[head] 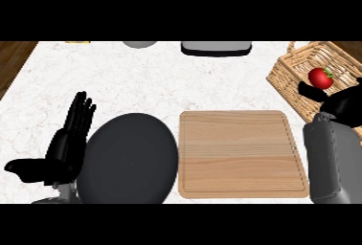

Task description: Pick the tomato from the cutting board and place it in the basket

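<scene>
The right hand (338, 101) is hovering over the near edge of the wicker basket (300, 64) at the right of the counter, with the tomato (320, 78) sitting just above its fingers. A black finger is reaching up beside the fruit's lower left, but whether the fingers are curling round the tomato or parting from it cannot be told, since the hand is partly cut off by the edge of the view. The tomato is lying within the basket's outline; whether it is resting on the basket floor or hanging above it in the hand is not clear either.

The wooden cutting board (243, 153) is lying bare in the middle of the counter, so the pick is done and the carry looks done as well. What appears to be left is the release, if it is not already happening, and drawing the arm back.

The left hand (67, 139) is resting at the left, fingers straight and pointing up, beside a dark round plate (127, 160) that is playing no part in the job.
</scene>
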You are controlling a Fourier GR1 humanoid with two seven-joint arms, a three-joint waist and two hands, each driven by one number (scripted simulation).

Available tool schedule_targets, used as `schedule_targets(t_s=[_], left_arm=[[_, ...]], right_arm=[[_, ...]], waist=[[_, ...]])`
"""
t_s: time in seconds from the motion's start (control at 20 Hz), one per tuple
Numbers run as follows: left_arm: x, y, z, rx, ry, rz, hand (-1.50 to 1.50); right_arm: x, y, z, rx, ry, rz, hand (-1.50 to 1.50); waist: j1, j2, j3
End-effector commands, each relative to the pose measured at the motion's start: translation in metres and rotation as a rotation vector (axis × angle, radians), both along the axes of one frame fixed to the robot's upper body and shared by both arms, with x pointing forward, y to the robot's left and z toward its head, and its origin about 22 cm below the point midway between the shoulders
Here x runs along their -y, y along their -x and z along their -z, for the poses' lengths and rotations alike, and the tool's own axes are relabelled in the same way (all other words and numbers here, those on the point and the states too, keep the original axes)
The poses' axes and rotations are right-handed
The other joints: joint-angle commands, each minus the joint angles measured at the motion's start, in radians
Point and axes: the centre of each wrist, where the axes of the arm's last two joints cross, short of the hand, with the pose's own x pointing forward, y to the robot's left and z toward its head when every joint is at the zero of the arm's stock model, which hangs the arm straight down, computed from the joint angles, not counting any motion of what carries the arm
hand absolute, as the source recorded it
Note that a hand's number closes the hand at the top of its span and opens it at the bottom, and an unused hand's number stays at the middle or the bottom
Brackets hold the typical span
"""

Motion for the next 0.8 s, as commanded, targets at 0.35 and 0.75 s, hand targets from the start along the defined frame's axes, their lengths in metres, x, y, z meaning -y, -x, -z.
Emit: schedule_targets(t_s=[0.35,0.75], left_arm=[[-0.006,-0.007,-0.003,-0.01,0.002,-0.028,0.0],[0.001,-0.001,-0.003,-0.005,-0.009,-0.033,0.0]], right_arm=[[-0.005,0.004,-0.025,0.188,0.215,0.08,-1.5],[-0.016,0.059,-0.051,0.229,0.227,0.25,-1.5]], waist=[[-0.005,0.007,0.006],[-0.018,0.002,0.005]])
